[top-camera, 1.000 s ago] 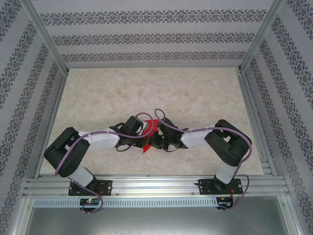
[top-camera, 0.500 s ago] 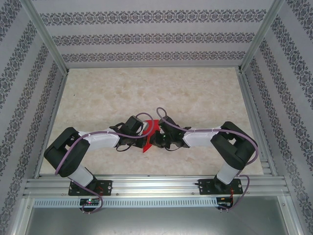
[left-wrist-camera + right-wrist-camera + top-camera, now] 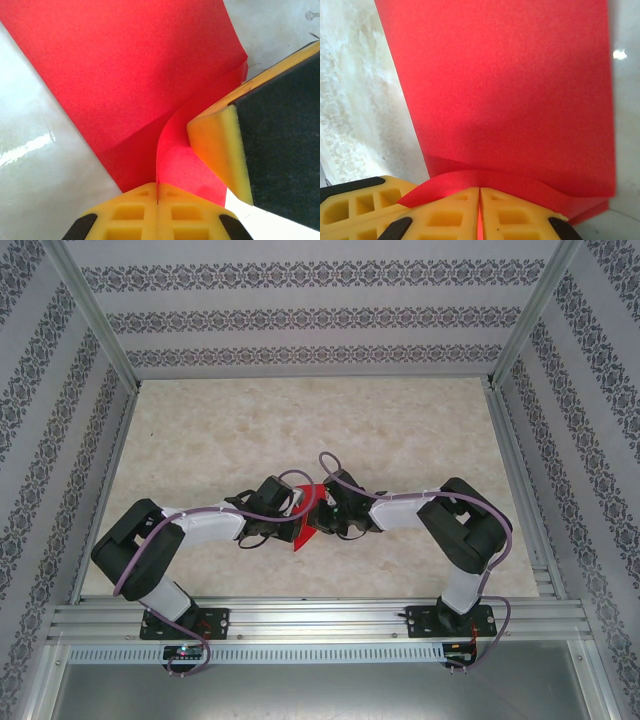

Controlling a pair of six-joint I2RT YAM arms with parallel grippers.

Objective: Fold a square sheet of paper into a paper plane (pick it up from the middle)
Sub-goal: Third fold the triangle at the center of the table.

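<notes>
Both claws have it: the thin bright red sheet of paper, partly folded, lies on the pale marbled table between them, left gripper clamped on its raised fold, right gripper clamped on a curled edge.

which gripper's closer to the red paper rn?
Tie. Left gripper is shut on the red paper from its left side; right gripper is shut on it from the right.
</notes>
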